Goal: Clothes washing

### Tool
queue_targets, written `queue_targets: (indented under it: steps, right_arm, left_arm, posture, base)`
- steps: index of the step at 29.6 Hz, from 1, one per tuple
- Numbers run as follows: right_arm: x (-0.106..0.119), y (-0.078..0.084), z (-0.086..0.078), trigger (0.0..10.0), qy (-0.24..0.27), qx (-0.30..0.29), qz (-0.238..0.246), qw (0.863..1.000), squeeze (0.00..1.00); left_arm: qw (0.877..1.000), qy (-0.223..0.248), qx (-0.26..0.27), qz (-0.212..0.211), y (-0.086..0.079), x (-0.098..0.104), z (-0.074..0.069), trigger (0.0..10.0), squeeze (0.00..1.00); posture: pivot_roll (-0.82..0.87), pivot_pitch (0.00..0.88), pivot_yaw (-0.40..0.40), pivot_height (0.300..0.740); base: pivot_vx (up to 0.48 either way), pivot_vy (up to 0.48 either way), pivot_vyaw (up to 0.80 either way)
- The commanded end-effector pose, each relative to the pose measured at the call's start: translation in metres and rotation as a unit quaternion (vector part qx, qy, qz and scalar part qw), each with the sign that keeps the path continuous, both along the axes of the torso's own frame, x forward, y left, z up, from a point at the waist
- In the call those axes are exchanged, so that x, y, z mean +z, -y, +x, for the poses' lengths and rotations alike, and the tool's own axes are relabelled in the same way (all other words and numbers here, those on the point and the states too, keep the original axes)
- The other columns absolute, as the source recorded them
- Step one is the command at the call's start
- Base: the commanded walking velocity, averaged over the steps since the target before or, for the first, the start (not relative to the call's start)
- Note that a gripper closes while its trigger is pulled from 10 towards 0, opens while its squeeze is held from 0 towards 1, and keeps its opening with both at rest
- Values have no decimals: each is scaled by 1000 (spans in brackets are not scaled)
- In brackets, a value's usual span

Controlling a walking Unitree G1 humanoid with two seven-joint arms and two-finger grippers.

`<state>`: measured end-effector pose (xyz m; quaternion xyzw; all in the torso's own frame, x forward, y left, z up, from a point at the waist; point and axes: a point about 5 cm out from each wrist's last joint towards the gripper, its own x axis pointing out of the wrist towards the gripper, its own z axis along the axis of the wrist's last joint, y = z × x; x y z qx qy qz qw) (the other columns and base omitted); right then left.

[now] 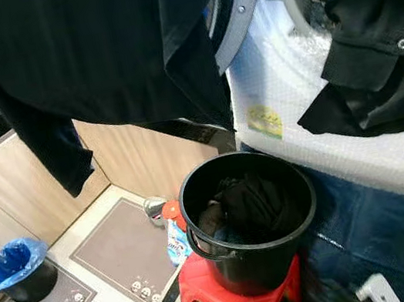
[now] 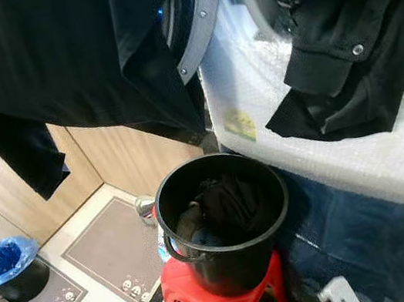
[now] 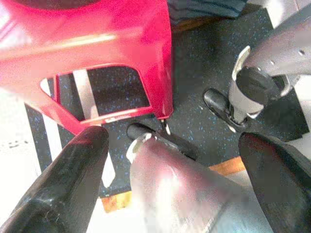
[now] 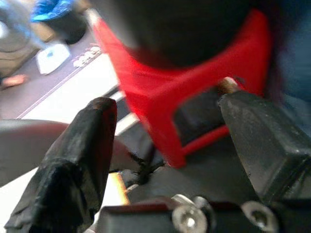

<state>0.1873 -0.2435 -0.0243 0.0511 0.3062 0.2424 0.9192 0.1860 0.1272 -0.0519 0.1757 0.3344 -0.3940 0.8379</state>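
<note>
Two grippers hang low by the floor with their black fingers spread apart, holding nothing. The left gripper [image 3: 172, 165] looks at the red stool [image 3: 97, 53], which stands just ahead of its fingers on a dark speckled mat. The right gripper [image 4: 170, 145] points at the same stool from another side, and the stool sits close in front of it.

Above the grippers, a black bucket [image 1: 249, 217] stands on the stool with dark clothes [image 1: 247, 205] inside. More dark clothes [image 1: 379, 65] hang out of the washing machine [image 1: 286, 97] door hole, higher up. A big dark cloth [image 1: 92, 61] hangs across the top.
</note>
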Motion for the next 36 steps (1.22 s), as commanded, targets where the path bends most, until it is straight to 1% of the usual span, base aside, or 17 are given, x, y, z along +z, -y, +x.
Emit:
queue_targets:
  steps: [1, 2, 4, 5, 8, 10, 11, 13, 14, 17, 18, 23, 25, 29, 30, 32, 36]
  right_arm:
    - [-6, 5, 1, 10000, -4, -41, -31, 999, 0]
    - [-6, 5, 1, 10000, -4, -41, -31, 999, 0]
    - [-14, 8, 0, 10000, -14, -78, -57, 995, 0]
    - [-14, 8, 0, 10000, -14, -78, -57, 995, 0]
    - [-21, 7, 2, 10000, -13, -131, -70, 989, 0]
    - [-24, 7, 2, 10000, -16, -155, -78, 985, 0]
    - [-24, 7, 2, 10000, -16, -155, -78, 985, 0]
    - [-34, 2, -4, 10000, -36, -206, -100, 973, 0]
    - [-37, 0, -6, 10000, -41, -213, -101, 971, 0]
    - [-40, -3, -9, 10000, -51, -220, -110, 968, 0]
    - [-45, -9, -13, 10000, -61, -226, -114, 966, 0]
    - [-50, -17, -17, 10000, -73, -237, -119, 961, 0]
    - [-51, -20, -16, 10000, -72, -240, -124, 960, 0]
    - [-53, -25, -18, 10000, -76, -245, -132, 957, 0]
    - [-55, -28, -19, 10000, -82, -244, -139, 956, 0]
    - [-56, -29, -20, 10000, -84, -243, -140, 956, 0]
    - [-60, -32, -25, 10000, -99, -253, -147, 951, 0]
  left_arm:
    - [1000, -10, 14, 7, -2, -6, -1, 10000, 0]
    - [1000, -10, 14, 7, -2, -6, -1, 10000, 0]
    - [999, -21, 33, 20, -5, -12, -3, 10000, 0]
    - [999, -21, 33, 20, -5, -12, -3, 10000, 0]
    - [996, -32, 78, 20, -10, -18, 1, 10000, 0]
    - [995, -30, 94, 24, -11, -19, 3, 10000, 0]
    - [995, -30, 94, 24, -11, -19, 3, 10000, 0]
    - [989, -22, 141, 27, -13, -19, 9, 10000, 0]
    - [988, -23, 150, 30, -13, -20, 10, 10000, 0]
    - [985, -22, 164, 36, -14, -20, 12, 10000, 0]
    - [983, -14, 179, 48, -14, -20, 15, 10000, 0]
    - [977, -1, 207, 53, -16, -19, 19, 10000, 0]
    - [973, -11, 226, 47, -17, -20, 19, 10000, 0]
    - [968, -24, 244, 53, -19, -23, 15, 10000, 0]
    - [965, -39, 256, 53, -20, -26, 10, 10000, 0]
    - [963, -47, 262, 51, -21, -28, 8, 10000, 0]
    - [961, -65, 262, 61, -20, -32, 1, 10000, 0]
  posture:
    - [-112, 81, 91, 740]
    - [-112, 81, 91, 740]
    - [-115, 77, 91, 740]
    - [-115, 77, 91, 740]
    - [-123, 64, 92, 740]
    - [-124, 61, 91, 740]
    - [-124, 61, 91, 740]
    - [-123, 46, 88, 740]
    - [-122, 40, 85, 740]
    - [-118, 33, 84, 740]
    - [-117, 29, 82, 740]
    - [-118, 24, 83, 740]
    - [-123, 17, 83, 740]
    - [-124, 12, 84, 740]
    - [-122, 5, 82, 740]
    - [-122, 5, 82, 740]
    - [-122, 0, 78, 740]
  base:
    - [0, 0, 0]
    - [0, 0, 0]
    - [0, 0, 0]
    - [0, 0, 0]
    - [0, 0, 0]
    - [0, 0, 0]
    - [0, 0, 0]
    - [0, 0, 0]
    - [0, 0, 0]
    - [0, 0, 0]
    - [0, 0, 0]
    - [0, 0, 0]
    - [0, 0, 0]
    - [0, 0, 0]
    - [0, 0, 0]
    - [0, 0, 0]
    - [0, 0, 0]
